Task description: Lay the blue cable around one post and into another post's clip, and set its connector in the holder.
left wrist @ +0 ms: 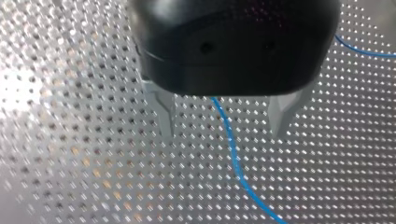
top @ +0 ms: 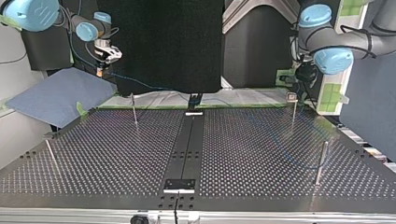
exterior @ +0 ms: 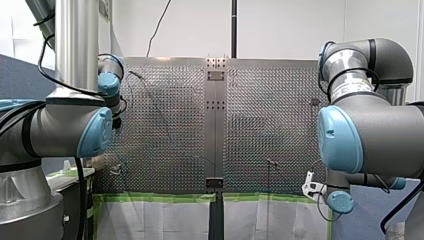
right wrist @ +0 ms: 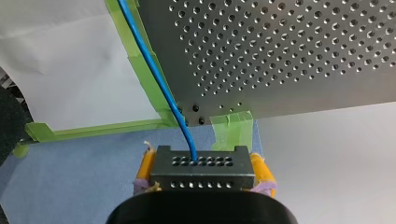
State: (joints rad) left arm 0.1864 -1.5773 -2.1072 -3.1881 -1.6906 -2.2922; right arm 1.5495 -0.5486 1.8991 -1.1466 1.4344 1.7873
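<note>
Yellow pads on the right gripper clamped the connector; left gripper hung open astride the blue cable, probably wanted a loose, sliding grip.

Front cam: behind + above arms, between shoulders, facing out over bench. V. near lens: my left arm at view's left, my right arm at its right; bench farther off.

Top cam: opposite side of bench, high above it, looking down, facing arms. They enter from top edge, sides crossed. Shares w/ front cam: whole bench, centre strip, posts.

L wrist cam: looks along left end effector, v. close to perforated surface.

R wrist cam: looks along right end effector, connector right at lens. Beyond: bench corner + blue cloth; cloth also at top view's left.

Both wrist views catch blue cable.
</note>
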